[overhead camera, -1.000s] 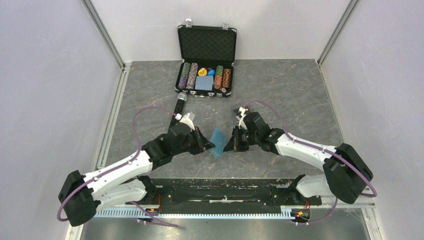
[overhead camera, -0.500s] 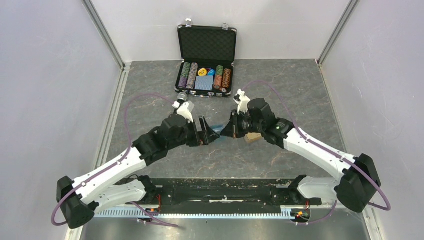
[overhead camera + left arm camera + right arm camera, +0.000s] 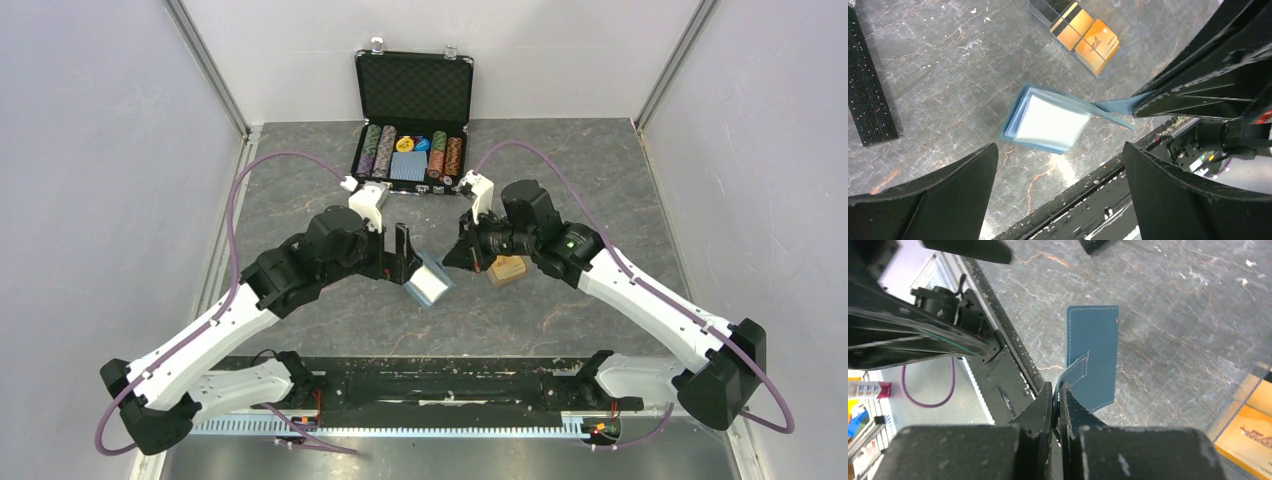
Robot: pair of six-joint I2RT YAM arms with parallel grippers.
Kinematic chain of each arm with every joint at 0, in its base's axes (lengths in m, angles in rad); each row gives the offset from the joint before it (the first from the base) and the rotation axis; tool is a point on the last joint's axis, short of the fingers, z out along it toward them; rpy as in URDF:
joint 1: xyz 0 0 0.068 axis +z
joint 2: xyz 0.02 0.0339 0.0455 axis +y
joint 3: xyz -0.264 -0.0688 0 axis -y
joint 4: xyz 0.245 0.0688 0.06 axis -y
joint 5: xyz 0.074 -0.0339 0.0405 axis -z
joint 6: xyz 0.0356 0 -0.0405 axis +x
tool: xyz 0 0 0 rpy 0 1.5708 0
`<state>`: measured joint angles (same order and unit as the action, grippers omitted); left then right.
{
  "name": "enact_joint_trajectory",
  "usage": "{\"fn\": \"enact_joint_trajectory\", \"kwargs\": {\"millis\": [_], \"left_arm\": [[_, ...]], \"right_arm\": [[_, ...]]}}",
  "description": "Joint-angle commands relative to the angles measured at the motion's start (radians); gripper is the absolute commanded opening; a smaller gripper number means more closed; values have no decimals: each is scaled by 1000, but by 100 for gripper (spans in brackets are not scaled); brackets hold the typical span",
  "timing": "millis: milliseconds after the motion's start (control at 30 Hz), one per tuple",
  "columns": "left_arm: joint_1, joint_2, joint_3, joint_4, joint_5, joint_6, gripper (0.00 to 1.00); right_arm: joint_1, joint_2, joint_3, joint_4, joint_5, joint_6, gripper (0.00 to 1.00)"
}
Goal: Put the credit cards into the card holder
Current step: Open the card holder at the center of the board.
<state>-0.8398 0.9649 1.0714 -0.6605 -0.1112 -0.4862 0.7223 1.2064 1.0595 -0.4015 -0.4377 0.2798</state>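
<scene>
**Q:** so where's the card holder right now?

**Me:** Dangling off my right gripper, which is pinched tight on its snap tab. The holder hangs open over the desk, pale inside showing.

**Q:** and your left?

**Me:** Left gripper is spread wide just beside the holder, gripping nothing. The orange credit cards sit on the desk nearby, apart from the holder.
</scene>
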Motion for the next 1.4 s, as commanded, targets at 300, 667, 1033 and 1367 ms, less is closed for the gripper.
{"fn": "enact_joint_trajectory", "kwargs": {"millis": [300,667,1033,1367], "left_arm": [[63,75,11,94,422,312,100],[65,112,-22,144,467,337,100],[101,-29,-59,80,350,482,100],[110,-65,-116,82,420,782,100]], "right_arm": [[-18,73,178,-5,-392,-65,0],[-30,91,177,6,-498,-42,0],[-67,93,160,-12,-547,-63,0],[-77,101,183,-93,-589,-124,0]]}}
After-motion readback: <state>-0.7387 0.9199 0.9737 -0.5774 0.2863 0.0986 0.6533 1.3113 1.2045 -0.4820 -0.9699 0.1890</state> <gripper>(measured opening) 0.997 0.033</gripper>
